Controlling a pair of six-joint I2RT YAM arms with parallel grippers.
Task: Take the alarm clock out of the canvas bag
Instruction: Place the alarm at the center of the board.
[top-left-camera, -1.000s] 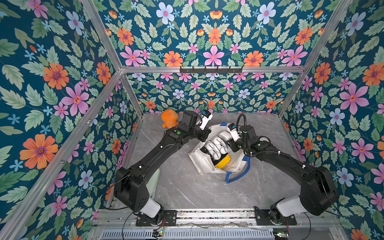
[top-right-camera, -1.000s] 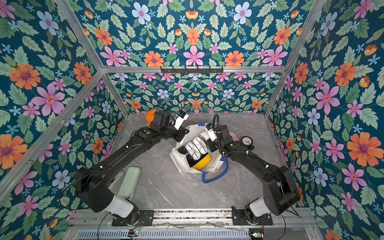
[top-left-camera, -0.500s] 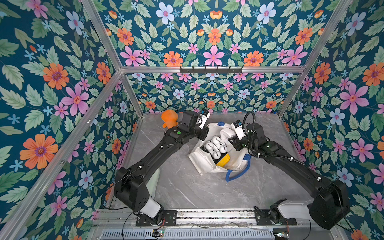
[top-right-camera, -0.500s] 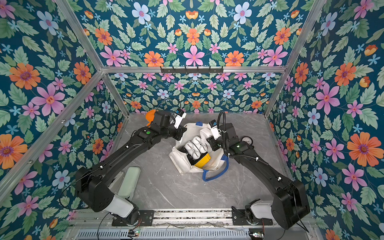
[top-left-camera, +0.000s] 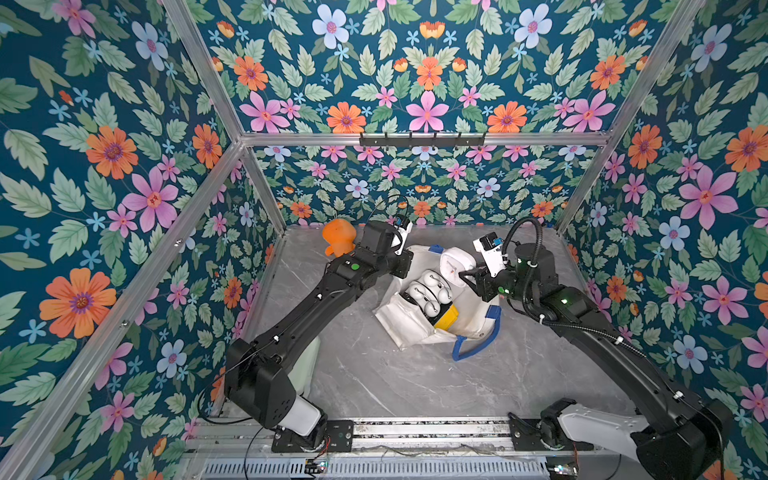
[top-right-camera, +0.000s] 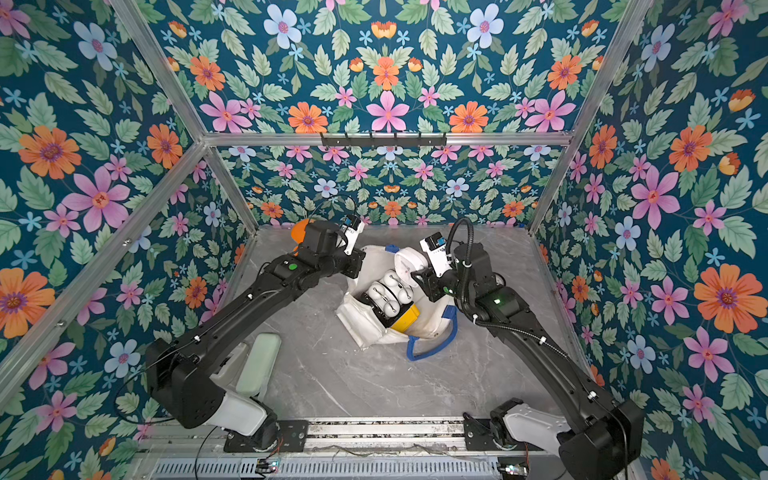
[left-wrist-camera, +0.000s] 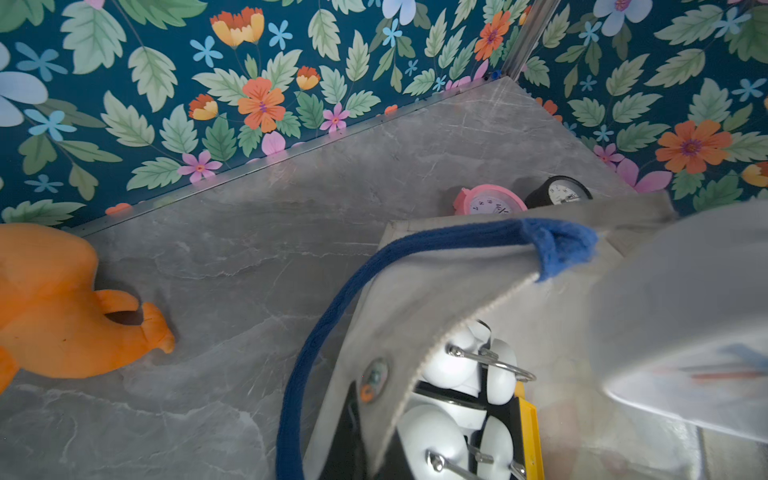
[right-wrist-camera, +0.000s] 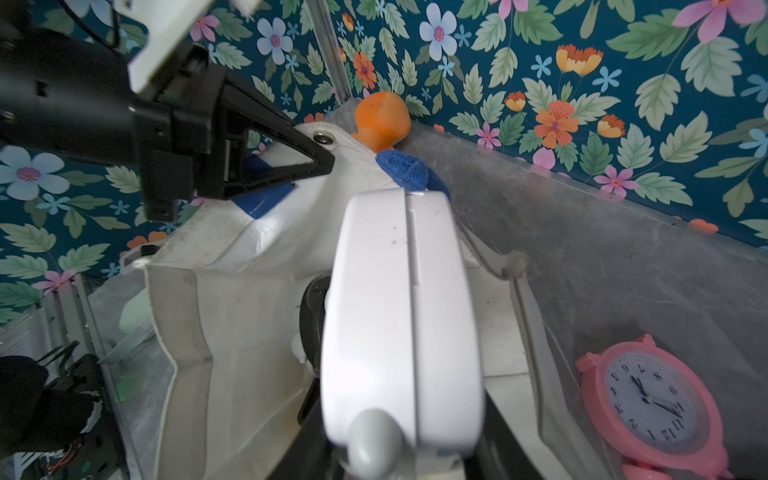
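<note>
The canvas bag (top-left-camera: 397, 322) (top-right-camera: 359, 328) lies open on the grey table, its blue handle (top-left-camera: 478, 348) in front. My left gripper (right-wrist-camera: 320, 160) (left-wrist-camera: 370, 415) is shut on the bag's rim beside a metal snap and holds that edge up. My right gripper (top-left-camera: 467, 276) (top-right-camera: 417, 276) (right-wrist-camera: 401, 415) is shut on the rounded square white alarm clock (top-left-camera: 455, 261) (top-right-camera: 409, 258) (right-wrist-camera: 399, 311). It holds the clock edge-on above the bag's mouth at the far side. A pack of white knobs on a black and yellow card (top-left-camera: 428, 293) lies inside the bag.
An orange plush toy (top-left-camera: 338, 242) sits in the back left corner. A pink clock (right-wrist-camera: 648, 399) (left-wrist-camera: 488, 201) and a black dial (left-wrist-camera: 559, 192) stand on the table behind the bag, near the right wall. A pale green object (top-right-camera: 259, 365) lies under the left arm.
The right arm has swung its elbow out to the right and raised its wrist, with the white clock still in its jaws. The left gripper has stayed on the bag's rim.
</note>
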